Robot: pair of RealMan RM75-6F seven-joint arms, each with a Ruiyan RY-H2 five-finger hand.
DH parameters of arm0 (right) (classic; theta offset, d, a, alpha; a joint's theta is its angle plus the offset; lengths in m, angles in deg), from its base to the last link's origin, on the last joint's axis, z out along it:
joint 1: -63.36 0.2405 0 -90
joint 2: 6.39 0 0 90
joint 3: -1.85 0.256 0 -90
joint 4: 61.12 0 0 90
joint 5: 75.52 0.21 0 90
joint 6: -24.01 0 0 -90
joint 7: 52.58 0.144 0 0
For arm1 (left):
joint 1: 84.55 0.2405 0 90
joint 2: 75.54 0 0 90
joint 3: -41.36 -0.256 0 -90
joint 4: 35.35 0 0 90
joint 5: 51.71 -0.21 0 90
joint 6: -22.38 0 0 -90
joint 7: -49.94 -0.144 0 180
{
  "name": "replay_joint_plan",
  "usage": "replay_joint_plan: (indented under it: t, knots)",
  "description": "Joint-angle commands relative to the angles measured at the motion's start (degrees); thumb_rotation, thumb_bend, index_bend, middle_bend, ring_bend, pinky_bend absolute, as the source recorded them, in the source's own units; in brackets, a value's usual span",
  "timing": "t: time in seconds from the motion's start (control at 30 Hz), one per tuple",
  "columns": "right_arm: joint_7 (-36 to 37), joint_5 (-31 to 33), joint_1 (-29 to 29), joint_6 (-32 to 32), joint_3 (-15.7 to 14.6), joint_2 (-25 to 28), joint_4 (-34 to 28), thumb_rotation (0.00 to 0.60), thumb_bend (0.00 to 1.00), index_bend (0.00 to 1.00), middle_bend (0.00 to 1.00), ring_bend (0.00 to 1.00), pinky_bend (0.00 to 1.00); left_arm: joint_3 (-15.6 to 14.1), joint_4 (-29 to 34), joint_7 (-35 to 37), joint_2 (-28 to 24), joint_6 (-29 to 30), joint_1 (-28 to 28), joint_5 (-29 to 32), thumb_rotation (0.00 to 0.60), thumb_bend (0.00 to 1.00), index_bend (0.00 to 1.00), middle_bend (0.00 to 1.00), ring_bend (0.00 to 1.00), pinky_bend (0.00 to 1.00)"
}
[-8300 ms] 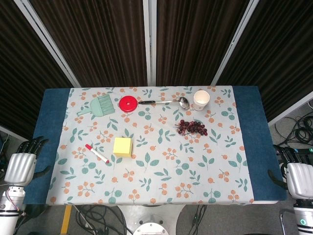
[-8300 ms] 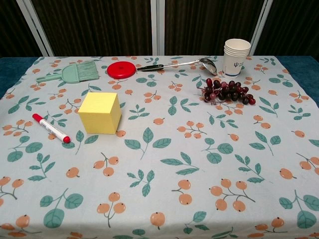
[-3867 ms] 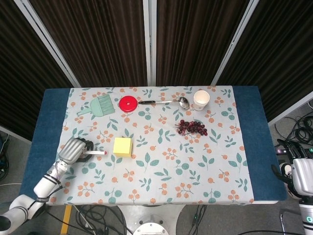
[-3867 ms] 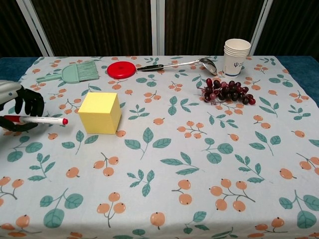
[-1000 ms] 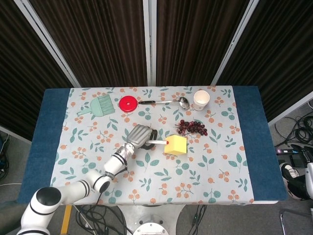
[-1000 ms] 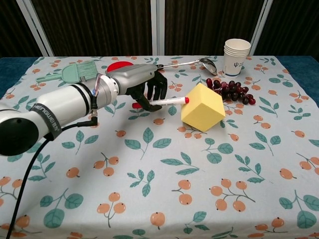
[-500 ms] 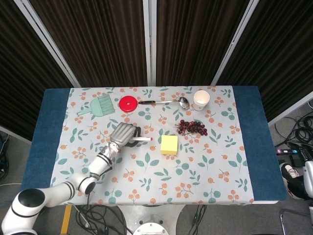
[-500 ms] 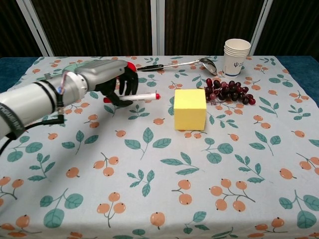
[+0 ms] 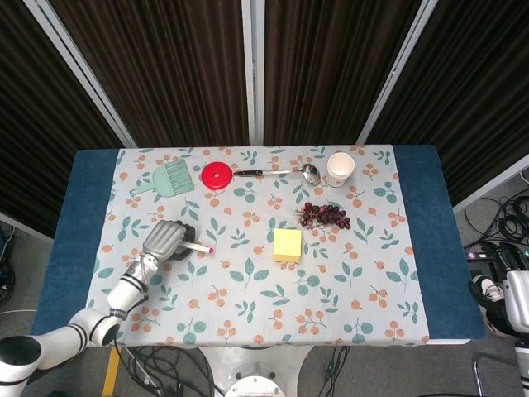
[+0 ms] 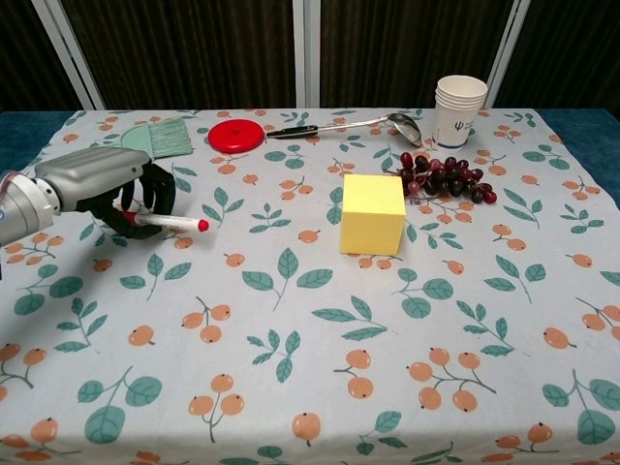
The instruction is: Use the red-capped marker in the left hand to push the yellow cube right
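Chest view: paper cups (image 10: 459,111) show a blue logo.

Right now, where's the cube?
The cube sits right of table centre in the head view, just short of the grapes and well apart from the left hand holding the marker.

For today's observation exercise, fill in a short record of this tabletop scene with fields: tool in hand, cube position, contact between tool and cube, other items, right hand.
tool in hand: left hand holds the red-capped marker, tail end pointing toward the cube
cube position: yellow cube sits flat just left of the grapes
contact between tool and cube: none, a wide gap of tablecloth lies between them
other items: green brush, red lid, ladle, paper cups
right hand: only an edge shows at the head view's right border; fingers cannot be judged
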Motion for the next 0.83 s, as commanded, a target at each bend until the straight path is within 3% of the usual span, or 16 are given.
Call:
replay_joint_plan:
  t: [0.03,0.27,0.47,0.63,0.83]
  knots:
    - [-0.2,0.1,0.0,0.0,0.1,0.1,-0.2,0.600,0.18,0.21,0.28,0.16,0.29,0.8,1.8,-1.1,-1.2,0.9,0.6,0.5,0.600,0.43,0.32,0.34,0.26,0.41]
    - [1.0,1.3,0.0,0.8,0.2,0.3,0.8,0.600,0.18,0.21,0.28,0.16,0.29,2.4,9.7,-5.2,-7.9,4.4,4.3,3.8,0.600,0.41,0.28,0.30,0.23,0.36]
    - [2.8,0.8,0.8,2.9,-0.3,1.0,1.9,0.600,0.18,0.21,0.26,0.16,0.29,4.3,20.9,-8.7,-18.7,12.1,12.5,10.5,0.600,0.39,0.28,0.30,0.23,0.33]
    - [3.5,-1.0,1.4,3.4,-1.1,0.5,2.0,0.600,0.18,0.21,0.25,0.14,0.26,3.4,29.1,-12.4,-24.6,19.8,19.0,12.5,0.600,0.36,0.28,0.30,0.23,0.31]
    - [3.2,-2.9,1.2,2.3,-1.8,0.0,0.7,0.600,0.18,0.21,0.25,0.14,0.25,-0.1,35.4,-16.3,-26.4,29.0,25.7,8.9,0.600,0.36,0.28,0.30,0.23,0.29]
